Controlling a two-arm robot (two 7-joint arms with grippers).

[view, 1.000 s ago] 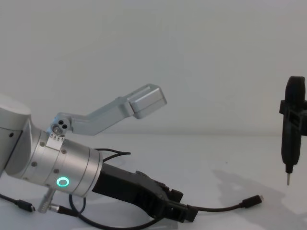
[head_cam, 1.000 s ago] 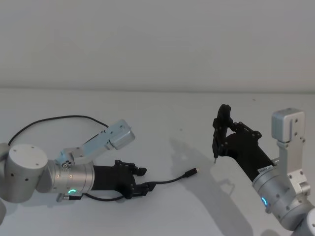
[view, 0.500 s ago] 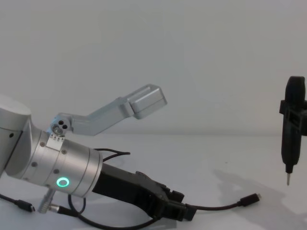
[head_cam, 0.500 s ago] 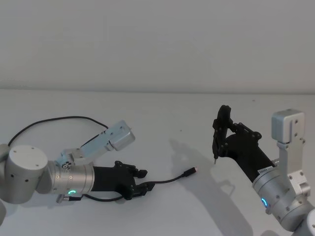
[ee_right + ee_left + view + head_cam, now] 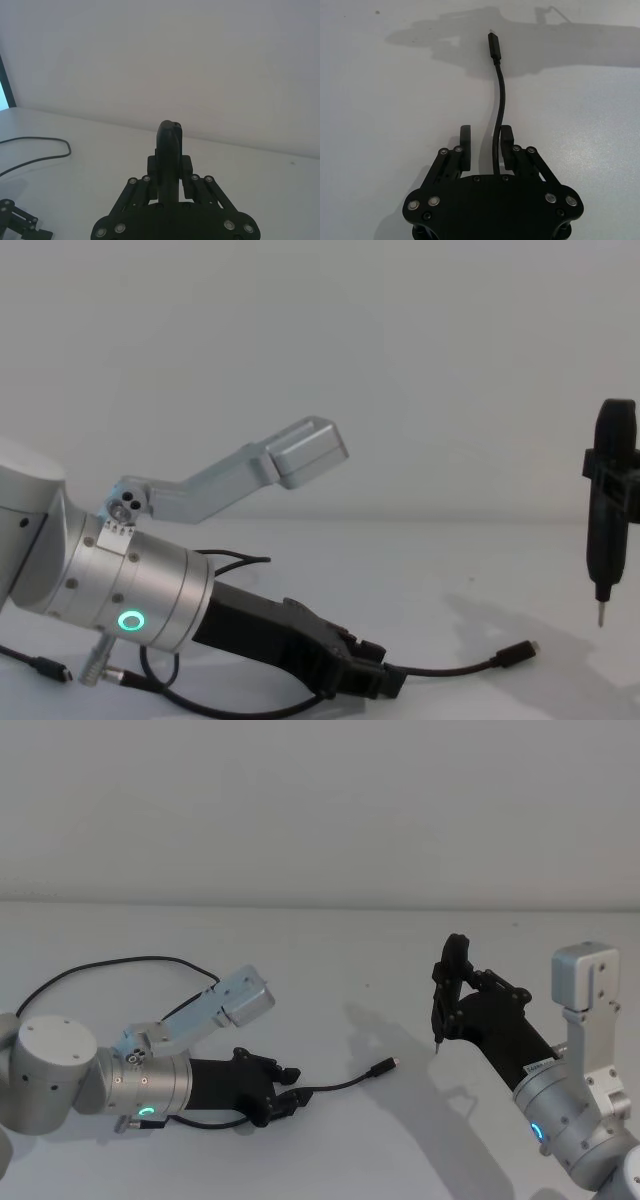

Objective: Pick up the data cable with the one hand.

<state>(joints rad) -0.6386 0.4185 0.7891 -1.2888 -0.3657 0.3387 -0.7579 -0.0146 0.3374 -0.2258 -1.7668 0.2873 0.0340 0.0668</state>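
On the left of the matte white table (image 5: 330, 950), the left gripper (image 5: 292, 1087) is seen lying low and nearly level, angular black linkwork joined to a smooth silver cylinder (image 5: 150, 1082) with a glowing green ring (image 5: 130, 620). Its jaws are held partly apart, and the data cable (image 5: 340, 1082), a thin, flexible black cord, is threaded between them. In the left wrist view the cord is seen close against one finger (image 5: 507, 145), with a clear gap left to the other. Whether it is actually touched by that finger cannot be told.

From the jaws the cord is curved rightward along the table to a small black plug (image 5: 384, 1067) with a tiny silver tip. Behind the arm a further stretch is looped across the table's left side, partly hidden by the wrist's silver bracket (image 5: 215, 1005).

On the right, the right gripper (image 5: 450, 1012) is raised clear of the table. Its jaws are closed on a slim black tool (image 5: 447, 982) with a pointed metal tip, held roughly upright, tip down.
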